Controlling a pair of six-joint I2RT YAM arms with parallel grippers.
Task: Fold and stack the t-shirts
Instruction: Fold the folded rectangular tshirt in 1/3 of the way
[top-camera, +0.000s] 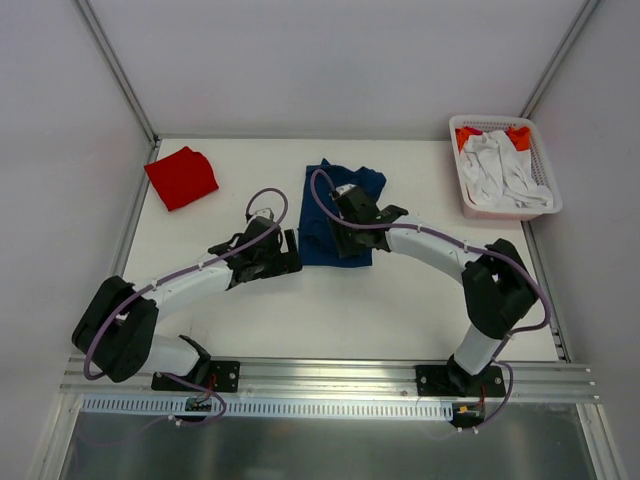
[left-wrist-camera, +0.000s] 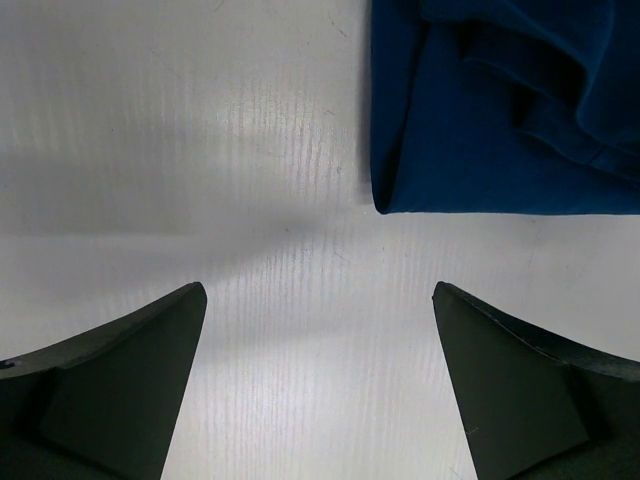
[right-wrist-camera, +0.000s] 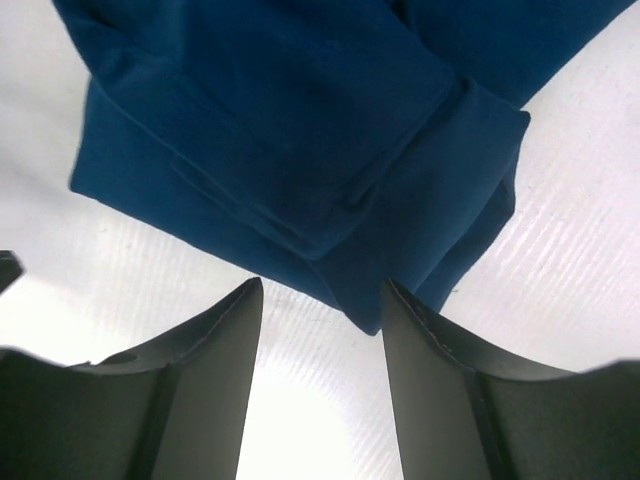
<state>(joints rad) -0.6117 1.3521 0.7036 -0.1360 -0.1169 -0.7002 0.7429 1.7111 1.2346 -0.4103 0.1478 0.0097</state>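
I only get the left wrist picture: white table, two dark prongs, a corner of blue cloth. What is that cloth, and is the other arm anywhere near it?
Observer: It's a navy t-shirt, partly folded. The right gripper hangs open over its near edge.
Operator: Any other clothes around?
Observer: A folded red t-shirt lies at the table's far left.
Operator: Anything else out there?
Observer: A white basket at the far right holds white and orange cloth.

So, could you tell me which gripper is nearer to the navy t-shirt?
Right. The right gripper hangs over the navy t-shirt, its corner between the open jaws; the left gripper sits beside the shirt's edge, over bare table.
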